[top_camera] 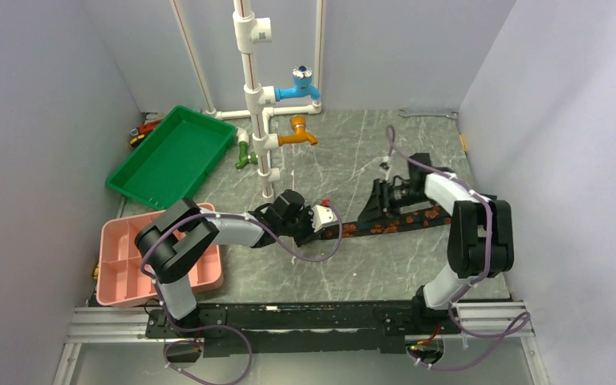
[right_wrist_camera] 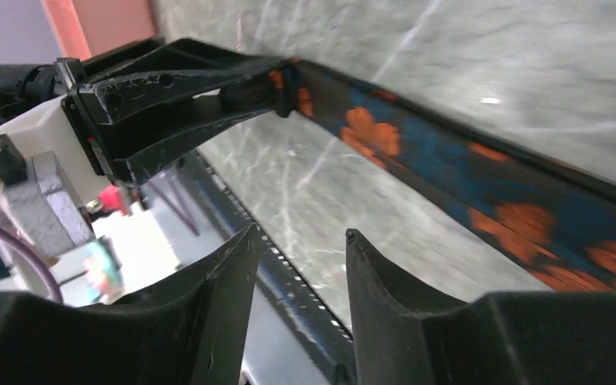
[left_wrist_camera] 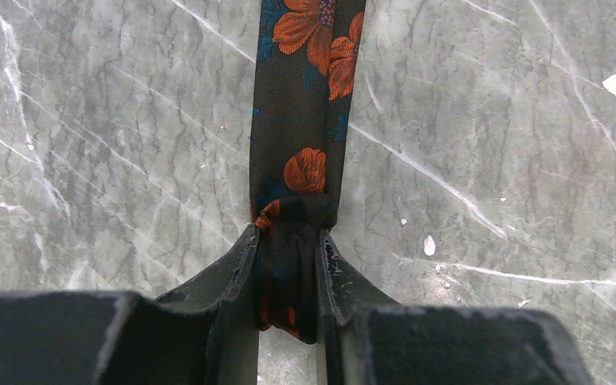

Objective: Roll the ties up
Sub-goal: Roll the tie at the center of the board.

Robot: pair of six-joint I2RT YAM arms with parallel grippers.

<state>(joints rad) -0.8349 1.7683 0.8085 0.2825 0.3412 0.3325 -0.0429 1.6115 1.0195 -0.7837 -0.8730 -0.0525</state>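
Note:
The tie (top_camera: pixel 393 223), black with orange flowers, lies in a strip across the marble table. My left gripper (top_camera: pixel 319 228) holds its left end. The left wrist view shows that gripper (left_wrist_camera: pixel 287 234) shut on the bunched, folded end of the tie (left_wrist_camera: pixel 301 120), which runs straight away from the fingers. My right gripper (top_camera: pixel 371 207) hovers just behind the tie's middle. In the right wrist view it (right_wrist_camera: pixel 301 233) stands open with nothing between its fingers. The tie (right_wrist_camera: pixel 449 164) passes to its upper right, and the left gripper (right_wrist_camera: pixel 208 80) pinches the far end.
A green tray (top_camera: pixel 172 156) sits at the back left and a pink divided tray (top_camera: pixel 128 257) at the near left. A white pipe stand (top_camera: pixel 249 80) carries blue, orange and green taps. A wrench (top_camera: pixel 427 114) lies at the back right. Purple cables loop near the arms.

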